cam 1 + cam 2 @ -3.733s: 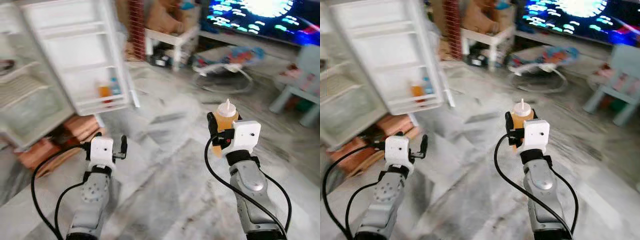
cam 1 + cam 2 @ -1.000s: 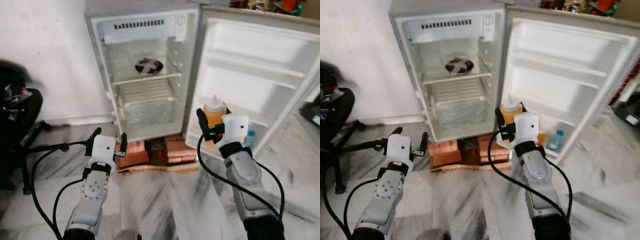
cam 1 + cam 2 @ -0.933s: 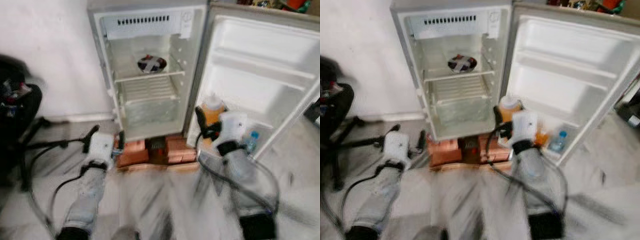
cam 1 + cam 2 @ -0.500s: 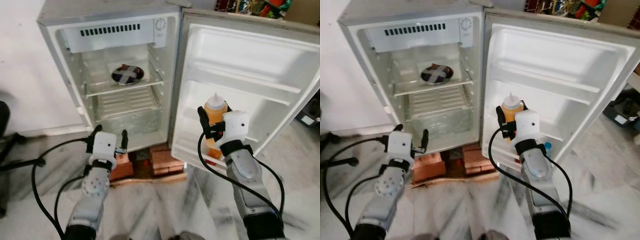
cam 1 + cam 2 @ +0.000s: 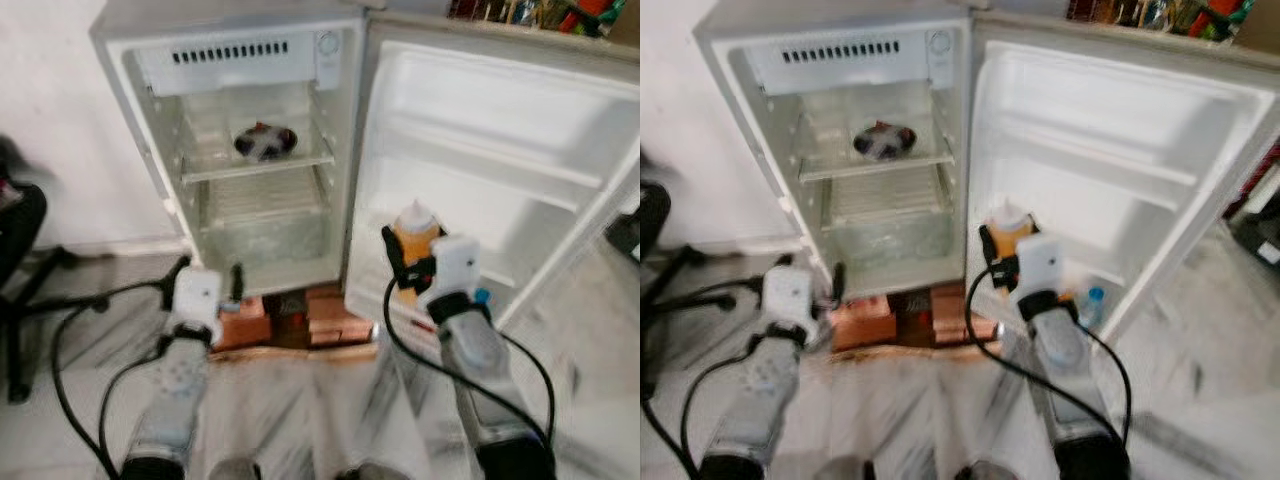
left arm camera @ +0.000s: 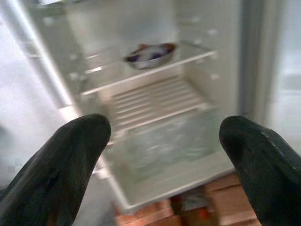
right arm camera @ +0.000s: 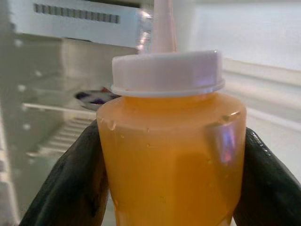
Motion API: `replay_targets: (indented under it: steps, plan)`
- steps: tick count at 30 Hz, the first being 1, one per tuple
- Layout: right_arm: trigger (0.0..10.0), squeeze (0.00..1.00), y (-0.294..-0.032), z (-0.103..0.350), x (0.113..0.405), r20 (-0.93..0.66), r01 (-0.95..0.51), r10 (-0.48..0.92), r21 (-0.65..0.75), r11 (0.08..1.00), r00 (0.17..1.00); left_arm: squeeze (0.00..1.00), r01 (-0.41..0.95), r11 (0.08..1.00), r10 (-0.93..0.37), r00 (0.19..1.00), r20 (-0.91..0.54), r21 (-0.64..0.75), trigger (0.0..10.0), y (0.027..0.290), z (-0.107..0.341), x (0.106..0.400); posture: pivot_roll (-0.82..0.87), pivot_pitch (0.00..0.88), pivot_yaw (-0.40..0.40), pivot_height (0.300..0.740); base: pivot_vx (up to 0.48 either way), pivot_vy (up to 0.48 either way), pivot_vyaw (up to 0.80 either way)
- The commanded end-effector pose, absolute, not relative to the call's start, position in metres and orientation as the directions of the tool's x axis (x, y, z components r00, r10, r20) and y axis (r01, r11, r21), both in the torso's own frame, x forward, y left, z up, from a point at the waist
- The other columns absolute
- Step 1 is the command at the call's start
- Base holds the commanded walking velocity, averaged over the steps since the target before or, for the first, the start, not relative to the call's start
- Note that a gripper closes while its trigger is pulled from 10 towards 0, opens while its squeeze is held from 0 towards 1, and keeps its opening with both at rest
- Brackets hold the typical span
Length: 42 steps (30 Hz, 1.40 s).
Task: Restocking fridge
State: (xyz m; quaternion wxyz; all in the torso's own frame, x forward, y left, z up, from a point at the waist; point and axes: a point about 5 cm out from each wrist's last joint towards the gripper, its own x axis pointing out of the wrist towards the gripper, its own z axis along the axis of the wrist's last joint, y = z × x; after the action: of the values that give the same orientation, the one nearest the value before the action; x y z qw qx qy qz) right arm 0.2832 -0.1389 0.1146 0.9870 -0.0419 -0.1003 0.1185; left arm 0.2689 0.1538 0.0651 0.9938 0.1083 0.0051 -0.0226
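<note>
Fridge: open, small, door swung wide beyond right claw. Right claw: pinching orange sauce bottle, upright. Left claw: spread, bare, facing shelves; bowl on upper shelf.

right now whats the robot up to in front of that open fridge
It stands before a small fridge whose door hangs open. The right gripper is shut on a squeeze bottle of orange sauce, upright, in front of the lower part of the door. The left gripper is open, holding nothing, pointed at the fridge interior. A bowl sits on the upper shelf. The fridge rests on bricks.
</note>
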Motion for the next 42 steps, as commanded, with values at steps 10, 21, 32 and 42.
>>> replay_targets:
  steps: [10, 21, 32, 42]
  plan:
    - [10.0, 0.00, -0.136, 0.118, 0.283, 0.212, -0.223, 0.237, -0.090, 0.971, 0.948, 0.00, -0.005, 0.979, 0.001, 1.000, 0.018, 0.202, 10.0, 0.164, 0.070, 0.268, 0.11, 0.063, -0.019, 0.740, 0.000, -0.094, 0.00]
    - [10.0, 0.00, -0.137, 0.120, 0.283, 0.215, -0.221, 0.239, -0.104, 0.970, 0.947, 0.00, -0.005, 0.979, 0.001, 1.000, 0.019, 0.204, 10.0, 0.169, 0.072, 0.264, 0.12, 0.087, -0.016, 0.740, 0.000, 0.000, 0.00]
    - [10.0, 0.00, -0.137, 0.119, 0.282, 0.210, -0.224, 0.241, -0.102, 0.969, 0.948, 0.00, -0.004, 0.981, 0.003, 1.000, 0.005, 0.194, 10.0, 0.171, 0.070, 0.261, 0.12, 0.088, -0.023, 0.740, 0.065, 0.000, 0.00]
    - [10.0, 0.00, -0.145, 0.111, 0.268, 0.189, -0.208, 0.223, -0.096, 0.973, 0.956, 0.00, -0.012, 0.982, 0.014, 1.000, -0.010, 0.189, 10.0, 0.177, 0.067, 0.246, 0.12, 0.088, -0.024, 0.740, 0.308, 0.000, 0.00]
